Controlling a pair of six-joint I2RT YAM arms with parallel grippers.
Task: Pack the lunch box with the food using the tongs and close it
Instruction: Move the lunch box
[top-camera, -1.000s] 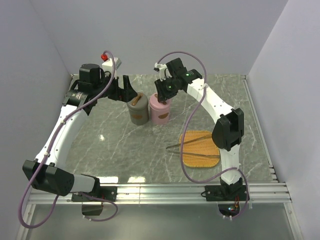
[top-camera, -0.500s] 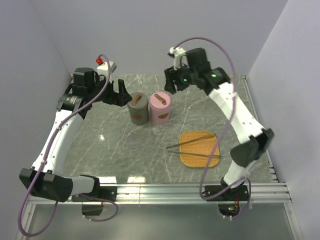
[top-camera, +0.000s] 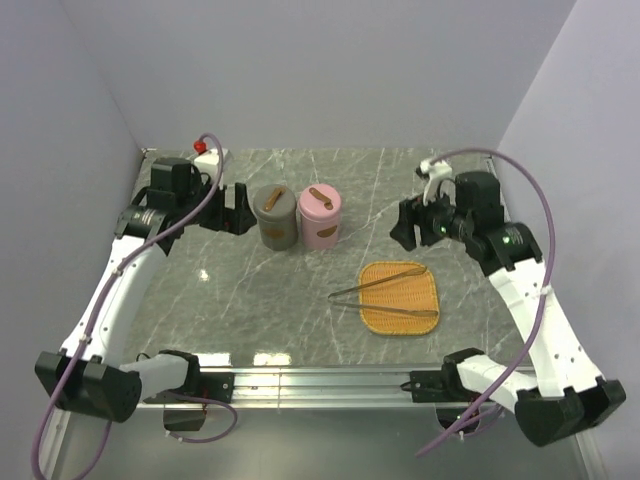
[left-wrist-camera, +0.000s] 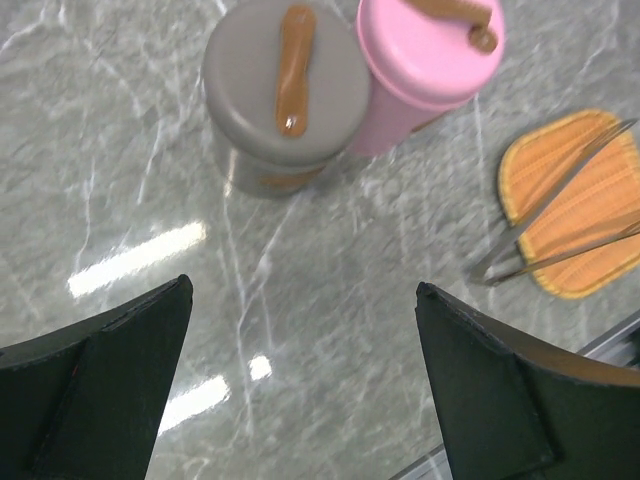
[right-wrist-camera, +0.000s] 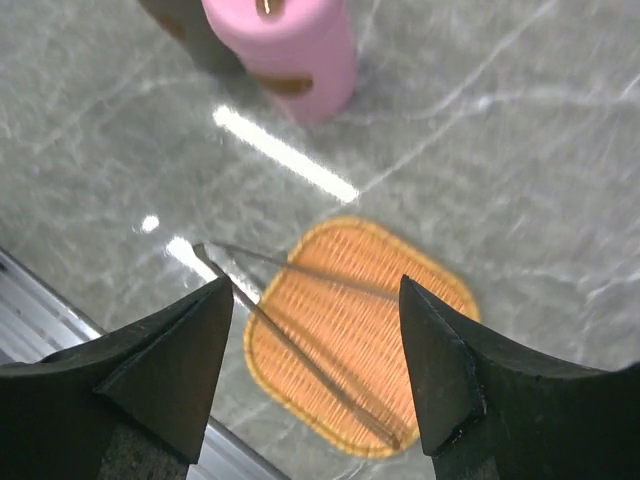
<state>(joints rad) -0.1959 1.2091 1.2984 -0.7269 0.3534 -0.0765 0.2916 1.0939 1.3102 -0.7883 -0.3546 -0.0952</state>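
The lunch box is two lidded tubs side by side at the back, a grey tub (top-camera: 276, 216) and a pink tub (top-camera: 320, 215), each lid with a brown handle. The silver tongs (top-camera: 380, 283) lie across the orange woven tray (top-camera: 408, 293), joined end pointing left off the tray. My left gripper (top-camera: 235, 207) hangs open just left of the grey tub (left-wrist-camera: 285, 90), holding nothing. My right gripper (top-camera: 403, 222) is open above and behind the tray; in its wrist view, the tongs (right-wrist-camera: 300, 345) lie below its fingertips. No food shows in any view.
A metal rail (top-camera: 320, 380) runs along the table's near edge. Walls close in the left, back and right sides. A small white block with a red part (top-camera: 207, 150) sits on my left wrist.
My right arm has swung away from the pink tub, right and nearer, to above the tray, its jaws opening wider. My left gripper drew back a little left from the grey tub.
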